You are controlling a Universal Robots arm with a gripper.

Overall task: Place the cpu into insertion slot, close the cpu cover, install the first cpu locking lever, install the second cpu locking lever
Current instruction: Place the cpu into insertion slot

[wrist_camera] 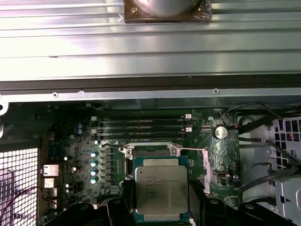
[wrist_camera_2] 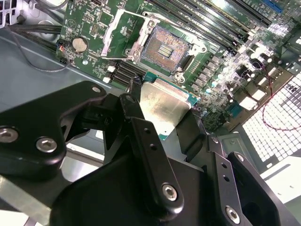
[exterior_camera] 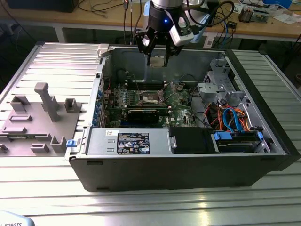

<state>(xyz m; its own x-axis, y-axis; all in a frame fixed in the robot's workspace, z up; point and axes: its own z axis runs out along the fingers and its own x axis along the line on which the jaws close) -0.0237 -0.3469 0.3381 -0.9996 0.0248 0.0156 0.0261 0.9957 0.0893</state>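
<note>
Within the claw (exterior_camera: 157,61), cpu (wrist_camera_2: 162,106), its side edges hidden.

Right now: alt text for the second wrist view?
The black pincer holds the cpu by its edges, silver top showing, above the green circuit board. Beyond it the insertion slot lies bare, with the cpu cover open beside it.

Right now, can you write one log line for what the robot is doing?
tool: shut on cpu | cpu: held up, not seated | insertion slot: empty | cpu cover: open
</note>
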